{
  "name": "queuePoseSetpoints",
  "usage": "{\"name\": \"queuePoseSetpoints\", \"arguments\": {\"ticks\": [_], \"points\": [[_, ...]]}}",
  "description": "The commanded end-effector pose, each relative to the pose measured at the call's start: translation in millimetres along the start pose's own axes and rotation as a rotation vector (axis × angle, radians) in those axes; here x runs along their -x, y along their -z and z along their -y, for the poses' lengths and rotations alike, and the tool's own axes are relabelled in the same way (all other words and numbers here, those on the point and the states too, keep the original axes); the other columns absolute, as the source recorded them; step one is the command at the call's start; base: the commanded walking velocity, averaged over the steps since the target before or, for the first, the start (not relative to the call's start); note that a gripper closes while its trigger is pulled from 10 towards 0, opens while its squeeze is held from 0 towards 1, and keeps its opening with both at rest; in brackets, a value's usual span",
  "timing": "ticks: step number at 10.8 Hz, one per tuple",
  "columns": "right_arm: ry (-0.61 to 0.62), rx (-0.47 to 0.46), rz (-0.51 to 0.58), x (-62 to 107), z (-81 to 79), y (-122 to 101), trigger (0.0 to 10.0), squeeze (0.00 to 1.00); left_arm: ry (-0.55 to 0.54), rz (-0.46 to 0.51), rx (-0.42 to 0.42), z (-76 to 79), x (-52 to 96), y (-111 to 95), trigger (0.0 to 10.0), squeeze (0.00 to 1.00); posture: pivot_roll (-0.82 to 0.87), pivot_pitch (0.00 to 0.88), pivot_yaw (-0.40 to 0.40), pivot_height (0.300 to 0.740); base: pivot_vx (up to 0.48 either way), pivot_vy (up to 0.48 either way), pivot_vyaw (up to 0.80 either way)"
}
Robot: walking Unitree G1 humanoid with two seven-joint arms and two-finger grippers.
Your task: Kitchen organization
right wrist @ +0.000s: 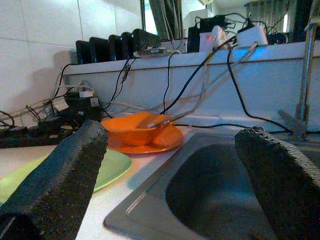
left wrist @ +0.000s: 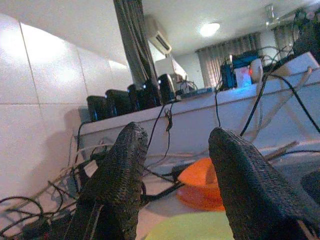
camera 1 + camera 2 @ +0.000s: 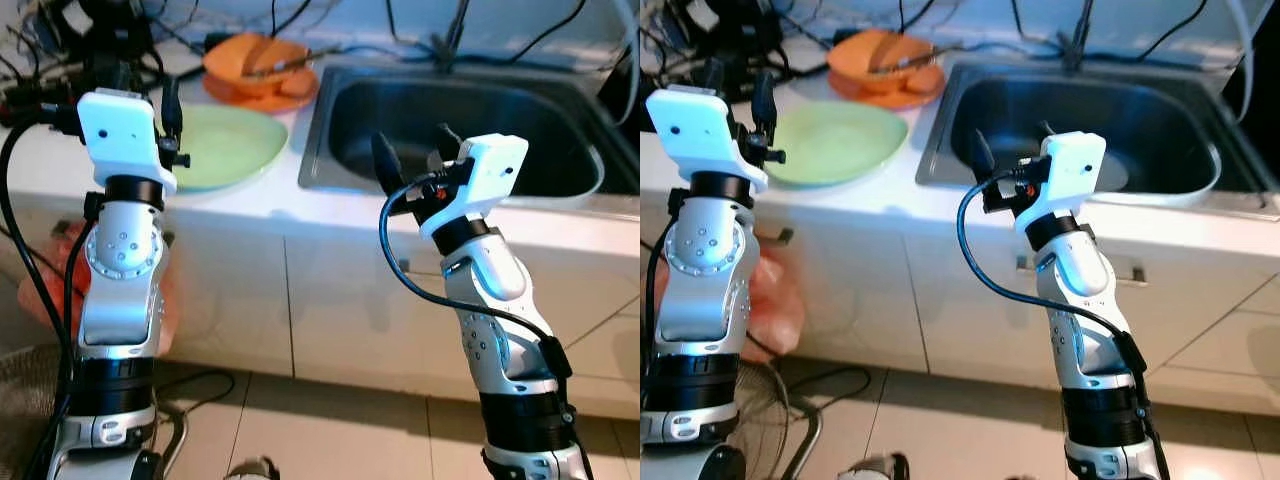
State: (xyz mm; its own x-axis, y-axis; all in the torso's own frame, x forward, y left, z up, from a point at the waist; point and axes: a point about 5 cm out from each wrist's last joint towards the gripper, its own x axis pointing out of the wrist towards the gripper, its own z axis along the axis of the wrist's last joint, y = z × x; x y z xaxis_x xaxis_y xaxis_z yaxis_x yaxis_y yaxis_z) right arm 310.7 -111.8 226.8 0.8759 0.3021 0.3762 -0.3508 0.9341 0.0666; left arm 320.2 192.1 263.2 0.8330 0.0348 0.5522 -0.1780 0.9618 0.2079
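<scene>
The right tool [image 3: 415,160] hangs with its two black fingers spread wide and empty over the near rim of the stainless steel sink [image 3: 560,120]; the left tool [image 3: 170,125], also parted and empty, hovers at the near edge of the flat pale-green plate [image 3: 235,145] on the white counter [image 3: 270,200]. Behind the plate sits an orange bowl [image 3: 255,55] on an orange saucer, a utensil lying in it. Nothing is gripped, so this looks like the approach; next, probably, a reach forward to the plate's rim.

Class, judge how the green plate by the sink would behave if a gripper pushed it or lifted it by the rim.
The green plate looks rigid and shallow, so it would probably slide flat on the smooth counter. Its thin glossy rim may slip between fingers.
</scene>
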Motion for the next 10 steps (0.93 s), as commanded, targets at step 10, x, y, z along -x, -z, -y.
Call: {"name": "queuePoseSetpoints", "arguments": {"ticks": [10], "points": [[0.004, -0.018, -0.052, 4.8, -0.3, 7.3, 10.0, 0.0, -0.004, -0.04, 0.008, 1.0, 5.3, 4.1, 10.0, 0.0, 0.1, 0.089, 0.002, 0.74, 0.289, 0.032, 0.0]]}}
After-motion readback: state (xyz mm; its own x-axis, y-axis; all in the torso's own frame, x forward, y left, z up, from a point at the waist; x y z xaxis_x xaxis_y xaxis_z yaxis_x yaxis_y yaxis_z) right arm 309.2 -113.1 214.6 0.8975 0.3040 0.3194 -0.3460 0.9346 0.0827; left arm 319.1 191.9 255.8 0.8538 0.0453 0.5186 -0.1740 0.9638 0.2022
